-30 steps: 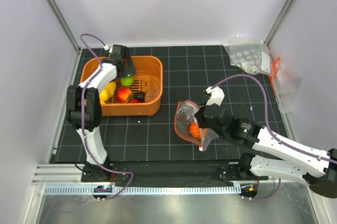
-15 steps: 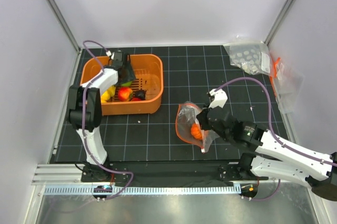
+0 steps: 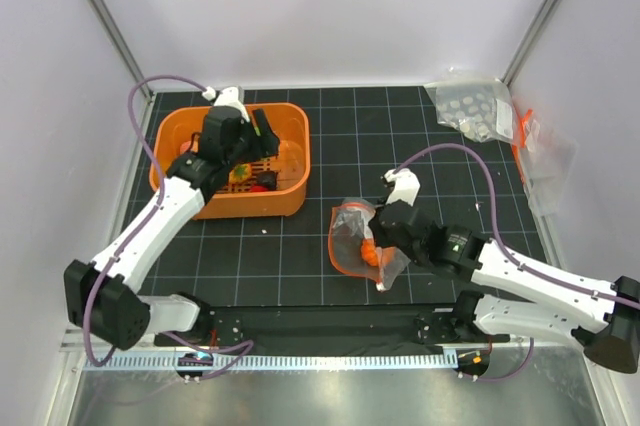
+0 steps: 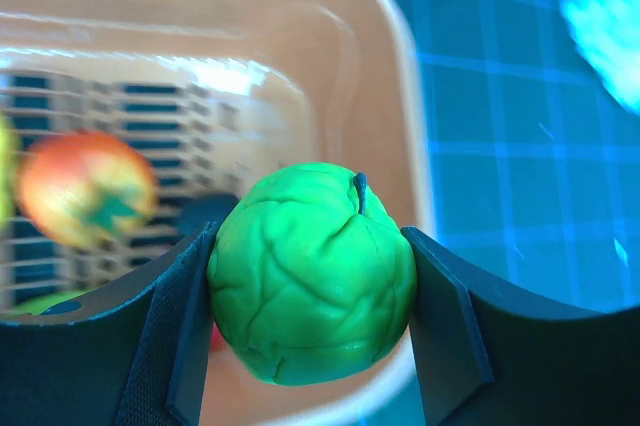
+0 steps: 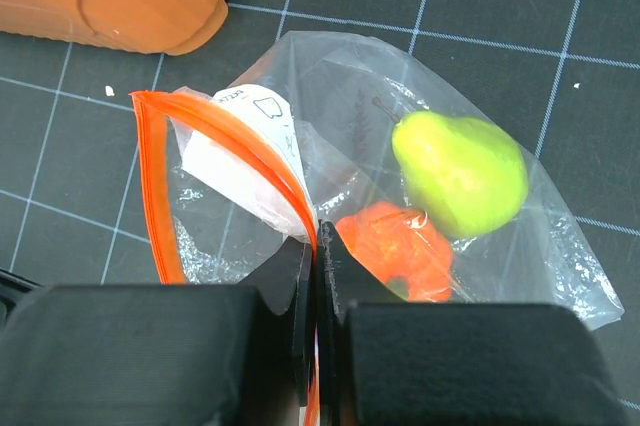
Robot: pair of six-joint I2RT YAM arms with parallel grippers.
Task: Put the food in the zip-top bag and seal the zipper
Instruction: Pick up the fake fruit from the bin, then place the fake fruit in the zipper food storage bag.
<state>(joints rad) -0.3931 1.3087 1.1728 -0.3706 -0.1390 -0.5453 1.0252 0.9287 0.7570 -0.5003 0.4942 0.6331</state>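
Two jaws of the left gripper (image 4: 312,281) are clamped on a wrinkled green toy fruit (image 4: 312,246), held above the right end of the orange basket (image 3: 290,208), where a blurred red-orange piece (image 4: 85,189) and other food remain. That green piece looks like hard, light, creased plastic, and being round it could squirt out, so gripping across its widest middle, as here, seems right. To the right of the basket, the zip-top bag (image 5: 500,246) lies on the black gridded mat (image 3: 330,126) with its mouth gaping, a yellow-green pear (image 5: 460,171) and an orange piece (image 5: 395,251) inside beside the white label (image 5: 235,161). The film looks thin and limp and would likely sag shut if let go. The stiffer zipper (image 5: 230,136) is the best hold, and the right gripper (image 5: 318,256) is pinched tight on it. Spare clear bags (image 3: 470,106) lie at far right
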